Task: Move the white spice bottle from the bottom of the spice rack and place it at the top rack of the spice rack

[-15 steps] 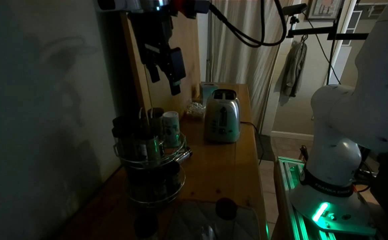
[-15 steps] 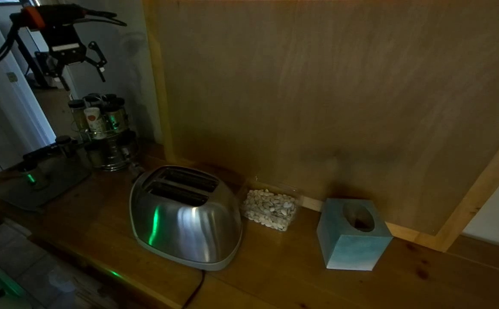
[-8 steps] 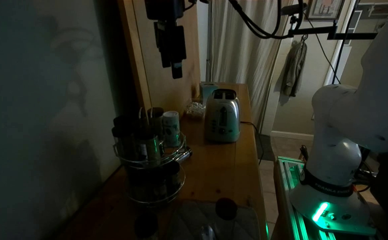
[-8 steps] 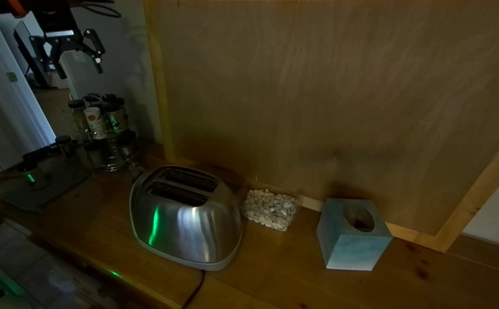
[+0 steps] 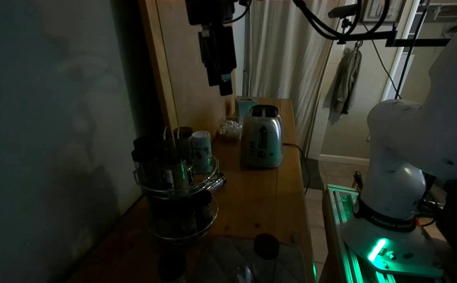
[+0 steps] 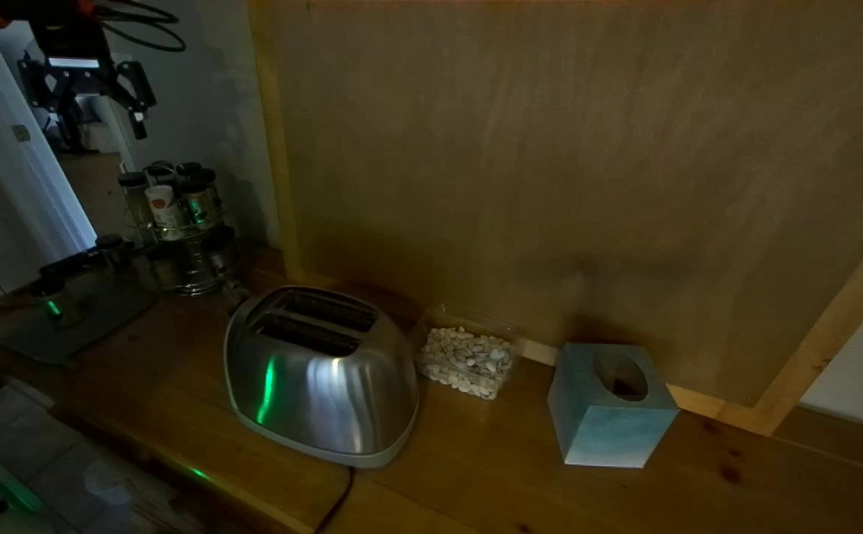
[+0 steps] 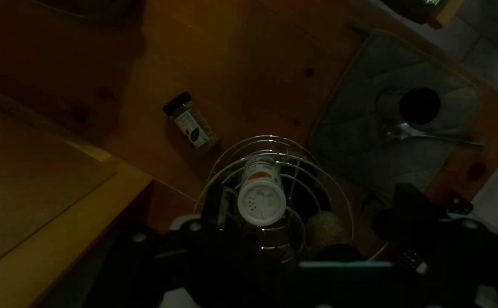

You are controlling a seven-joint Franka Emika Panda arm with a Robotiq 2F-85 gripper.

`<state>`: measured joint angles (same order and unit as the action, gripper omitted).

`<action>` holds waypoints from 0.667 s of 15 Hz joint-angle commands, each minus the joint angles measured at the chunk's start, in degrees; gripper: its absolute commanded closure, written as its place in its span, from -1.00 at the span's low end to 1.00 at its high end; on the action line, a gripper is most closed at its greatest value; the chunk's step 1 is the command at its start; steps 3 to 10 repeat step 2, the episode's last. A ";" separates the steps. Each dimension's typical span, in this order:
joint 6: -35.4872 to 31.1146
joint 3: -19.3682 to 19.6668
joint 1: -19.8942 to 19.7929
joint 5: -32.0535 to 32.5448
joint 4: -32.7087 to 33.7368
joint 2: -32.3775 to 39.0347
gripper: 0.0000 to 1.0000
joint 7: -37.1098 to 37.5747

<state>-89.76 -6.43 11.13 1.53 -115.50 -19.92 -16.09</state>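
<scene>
"Where is the white spice bottle [image 5: 202, 155] standing?"

"It's standing upright in the top tier of the spice rack [image 6: 195, 285], among darker jars [image 6: 197, 204]. The rack is standing near the back edge of the tabletop [image 6: 490, 475], by the wall [image 5: 75, 137]."

"And how is the gripper [image 6: 104, 130] looking?"

"It's hanging above the rack, well apart from the bottle, and its fingers [image 6: 139, 124] are standing wide apart, released."

"Is anything lying nearby?"

"A dark-capped jar [image 7: 192, 125] is lying on its side just beside the rack. Toward the front edge a grey quilted mat [image 7: 373, 162] is lying, with an upright jar [image 7: 420, 105] and a spoon [image 7: 400, 131] resting on it."

"And the rest?"

"The toaster [image 6: 327, 400] is standing between the long edges, its cord [image 6: 336, 500] running over the front one. A clear tub [image 6: 472, 384] of pale pieces is sitting by the wooden panel [image 6: 587, 170], and a blue-green box [image 6: 613, 419] is standing nearer the far corner."
</scene>
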 commanded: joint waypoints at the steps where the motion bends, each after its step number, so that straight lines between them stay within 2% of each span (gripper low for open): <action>1: 0.14 -0.20 -0.22 -0.07 0.07 -0.01 -1.00 0.01; 10: 0.14 -0.20 -0.22 -0.08 0.06 -0.02 -1.00 0.04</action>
